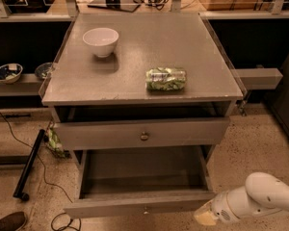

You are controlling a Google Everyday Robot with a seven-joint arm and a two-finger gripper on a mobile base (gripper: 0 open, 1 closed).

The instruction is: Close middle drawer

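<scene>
The middle drawer (pixel 142 177) is pulled far out of the grey cabinet. Its deep plain box is empty, and its low front panel (pixel 135 207) with a tiny centre knob (pixel 145 210) sits near the bottom edge of the view. My gripper (pixel 203 218) is at the bottom right, on a white arm (pixel 260 196). Its pale tip is just off the right end of that front panel, at the same height. The lowest drawer is out of view.
The top drawer (pixel 142 134), with its brass knob (pixel 144 136), stands slightly open above. On the cabinet top are a white bowl (pixel 101 41) and a green snack bag (pixel 166 79). A black pole (pixel 29 165) and cables lie on the floor at the left.
</scene>
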